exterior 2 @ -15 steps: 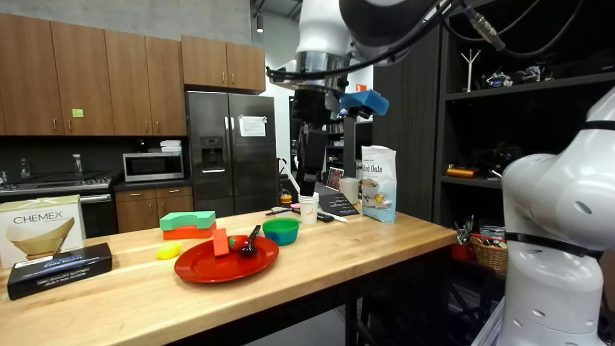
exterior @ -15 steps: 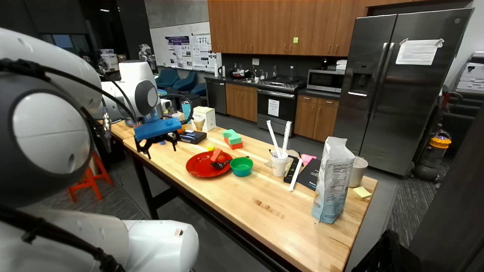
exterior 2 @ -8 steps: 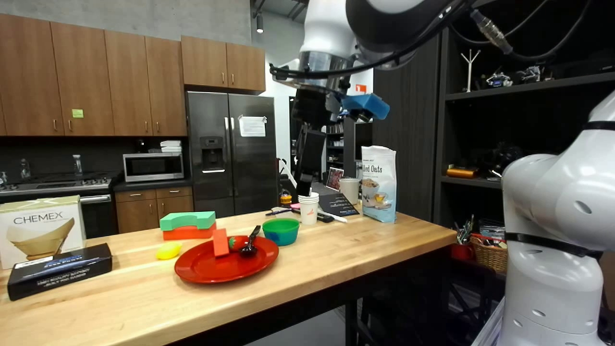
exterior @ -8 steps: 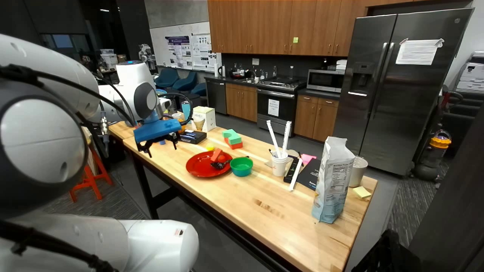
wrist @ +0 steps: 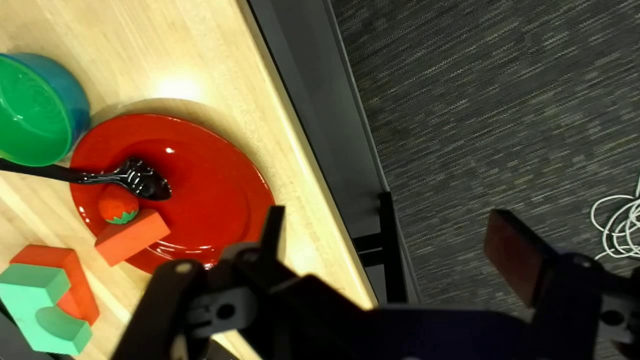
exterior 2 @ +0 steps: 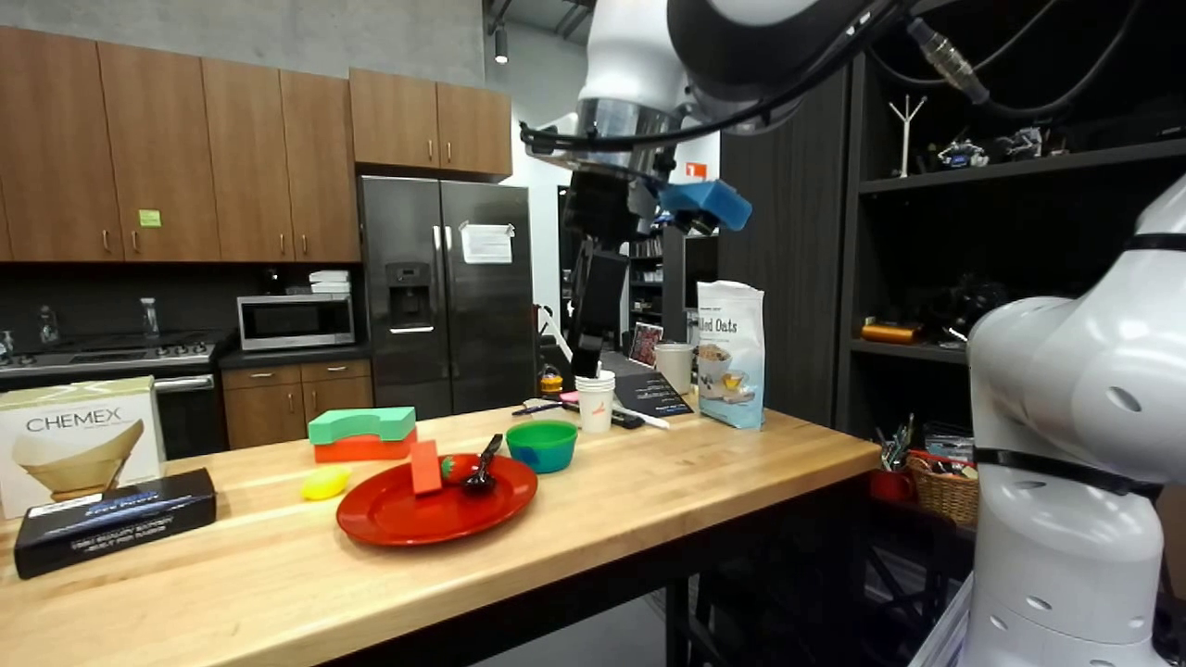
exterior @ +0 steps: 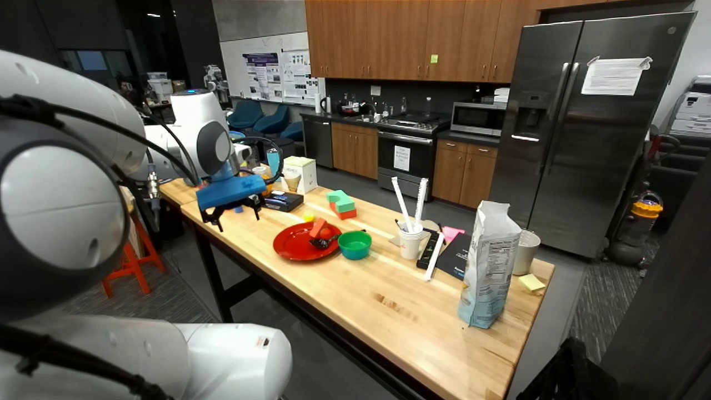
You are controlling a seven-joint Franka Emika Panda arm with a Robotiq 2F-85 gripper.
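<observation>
Exterior view: pincer (exterior: 239,223) spread wide and empty, slightly shifted since a second ago, red plate (exterior: 295,243) unmoved.

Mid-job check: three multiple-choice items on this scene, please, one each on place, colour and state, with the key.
1. Relative to the red plate, the head of the black utensil lies:
A) beneath
B) on top
C) apart

2. The arched block on the red block is:
A) yellow
B) black
C) green

3. The gripper stands:
A) open, empty
B) shut, empty
C) shut on a block

1 B: the wrist view shows the head inside the plate's rim.
2 C: green sits above red in both exterior views.
3 A: the wrist view shows jaws wide apart, nothing held between them.
</observation>
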